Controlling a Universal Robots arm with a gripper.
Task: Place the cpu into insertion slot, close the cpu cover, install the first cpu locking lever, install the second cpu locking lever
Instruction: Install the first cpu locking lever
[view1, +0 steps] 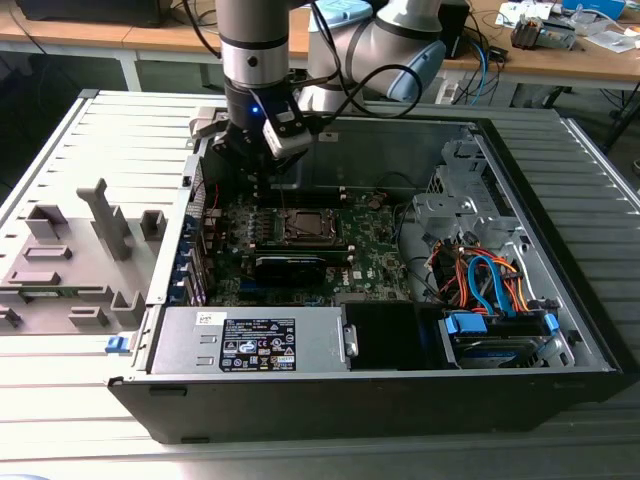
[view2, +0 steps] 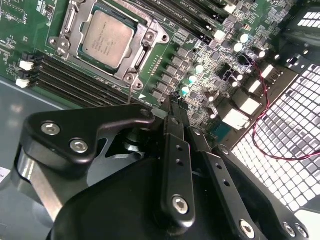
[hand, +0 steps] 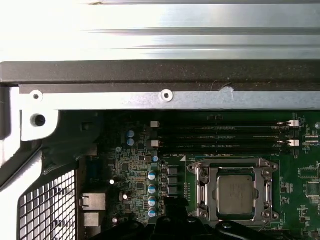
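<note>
Already the cpu sits flat in the insertion slot, its grey metal top showing in both wrist views. Around it lies the cpu cover, a silver frame folded down over the chip's edges, with screws at the corners. Beside the socket run the long black memory slots, and the green circuit board spreads out with small round capacitors near the socket. In the exterior view the socket lies near the middle of the open computer case, and the gripper hangs just above the board, near the socket on the exterior view's left. In the second wrist view its black fingers lie close together with nothing between them, apart from the chip
</note>
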